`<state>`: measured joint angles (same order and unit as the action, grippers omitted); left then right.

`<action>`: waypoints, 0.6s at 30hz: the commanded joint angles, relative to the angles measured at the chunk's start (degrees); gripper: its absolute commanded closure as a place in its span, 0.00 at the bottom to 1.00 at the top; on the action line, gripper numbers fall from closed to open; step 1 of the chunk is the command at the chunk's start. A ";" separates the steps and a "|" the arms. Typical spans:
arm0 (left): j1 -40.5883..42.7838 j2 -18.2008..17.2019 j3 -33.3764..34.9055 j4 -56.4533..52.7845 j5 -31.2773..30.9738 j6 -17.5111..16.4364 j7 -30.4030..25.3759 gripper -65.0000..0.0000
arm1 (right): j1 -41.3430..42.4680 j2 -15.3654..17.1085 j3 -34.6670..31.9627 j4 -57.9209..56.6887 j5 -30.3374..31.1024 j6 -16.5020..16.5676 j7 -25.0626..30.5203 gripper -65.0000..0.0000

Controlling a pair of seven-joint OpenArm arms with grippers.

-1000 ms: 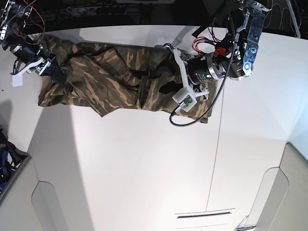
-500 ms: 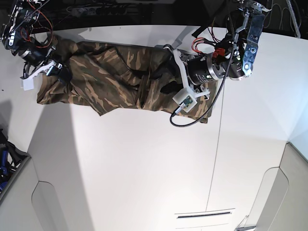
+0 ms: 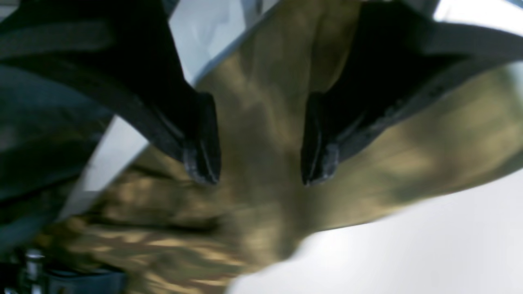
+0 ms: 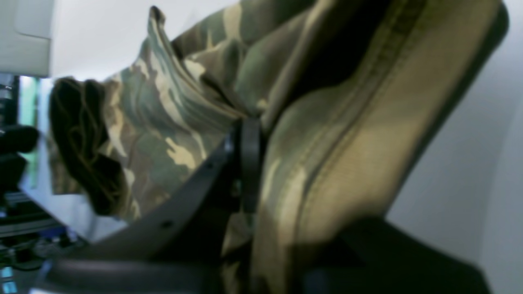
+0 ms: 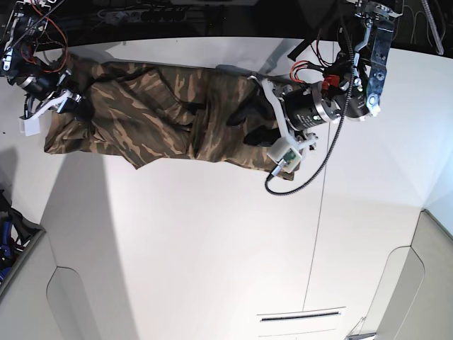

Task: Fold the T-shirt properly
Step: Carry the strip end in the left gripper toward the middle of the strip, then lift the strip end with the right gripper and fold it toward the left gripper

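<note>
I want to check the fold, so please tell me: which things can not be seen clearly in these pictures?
- Base view: the left arm covers one end of the T-shirt; collar and label cannot be found.
- Left wrist view: blurred; whether the left fingers touch the cloth is unclear.
- Right wrist view: the cloth hides the right fingers' tips; the shirt's edge is cut off at the top.

The T-shirt (image 5: 156, 120) is made of matt woven cloth printed in brown, olive and tan camouflage, and a stitched, slightly ribbed hem is seen along its edge in the right wrist view (image 4: 359, 134). The table (image 5: 212, 241) is given a smooth white finish with a faint sheen. The fingers (image 3: 200, 139) of the left gripper (image 3: 259, 141) are formed of dark matt plastic, with dull, scuffed tips.
</note>
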<state>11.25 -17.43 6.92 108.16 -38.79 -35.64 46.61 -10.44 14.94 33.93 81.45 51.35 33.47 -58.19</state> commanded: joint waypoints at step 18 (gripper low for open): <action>5.20 -0.17 -7.78 1.25 -0.59 0.48 1.53 0.46 | 1.75 12.46 0.92 13.14 3.06 0.39 -3.43 1.00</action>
<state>16.71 -17.30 -0.71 108.40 -38.39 -35.00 49.52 -9.52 26.26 34.35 93.56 52.84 33.41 -63.26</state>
